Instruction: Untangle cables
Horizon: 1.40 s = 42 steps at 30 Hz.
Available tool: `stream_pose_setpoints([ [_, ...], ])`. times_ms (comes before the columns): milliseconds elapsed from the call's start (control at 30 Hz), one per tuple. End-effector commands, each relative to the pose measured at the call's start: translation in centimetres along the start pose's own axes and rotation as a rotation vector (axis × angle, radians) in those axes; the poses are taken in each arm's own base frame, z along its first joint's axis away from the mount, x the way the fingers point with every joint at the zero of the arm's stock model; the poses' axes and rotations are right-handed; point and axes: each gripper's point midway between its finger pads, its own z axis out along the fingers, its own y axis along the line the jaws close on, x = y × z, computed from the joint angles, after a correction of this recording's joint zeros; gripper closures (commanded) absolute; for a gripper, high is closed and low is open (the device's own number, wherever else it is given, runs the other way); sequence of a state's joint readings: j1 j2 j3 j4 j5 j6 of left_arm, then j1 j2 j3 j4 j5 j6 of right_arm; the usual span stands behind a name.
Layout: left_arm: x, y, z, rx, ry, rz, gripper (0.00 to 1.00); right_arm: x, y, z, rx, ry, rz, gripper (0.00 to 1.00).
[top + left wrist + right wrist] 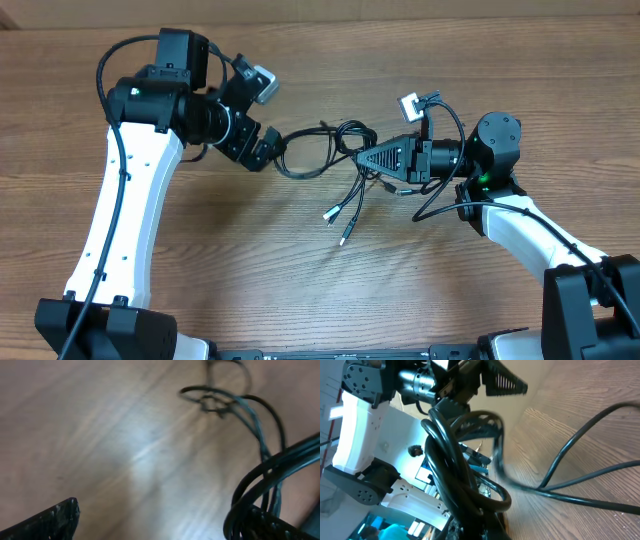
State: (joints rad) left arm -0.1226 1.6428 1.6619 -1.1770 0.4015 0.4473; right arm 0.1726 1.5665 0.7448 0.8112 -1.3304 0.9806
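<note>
Though tangled — cables (318,150), two grippers (272,150) (366,158)

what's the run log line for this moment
left pincer: open, beside cables | right pincer: shut on cables | cables: tangled between the pincers

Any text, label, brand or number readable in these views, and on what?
None can be read.
The cables, table, left arm and right arm show no print.
The left wrist box and right wrist box are too small to tell.
Background clutter in the right wrist view is blurred.
</note>
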Motion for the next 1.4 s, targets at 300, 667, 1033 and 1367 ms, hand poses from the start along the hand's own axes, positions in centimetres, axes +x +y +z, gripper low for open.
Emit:
stream_pose_setpoints([
  [300,1.0,6.4,-0.1,-0.328,0.085,-0.018,0.0,0.0,0.2,0.1,-0.004,0.004,0.008,0.96],
  [667,-6.8,-4.6,-7.0,0.106,-0.348,0.276,0.0,-0.8,-0.3,0.0,0.023,-0.044,0.008,0.96],
  [1033,-5.3,-9.9,-9.6,0.298,-0.428,0.48,0.0,-0.9,-0.4,0.0,0.026,-0.049,0.008,0.96],
  [1367,-5.1,-13.6,-9.8,0.506,-0.463,0.476,0.0,-0.2,0.1,0.9,0.007,-0.02,0.006,0.96],
])
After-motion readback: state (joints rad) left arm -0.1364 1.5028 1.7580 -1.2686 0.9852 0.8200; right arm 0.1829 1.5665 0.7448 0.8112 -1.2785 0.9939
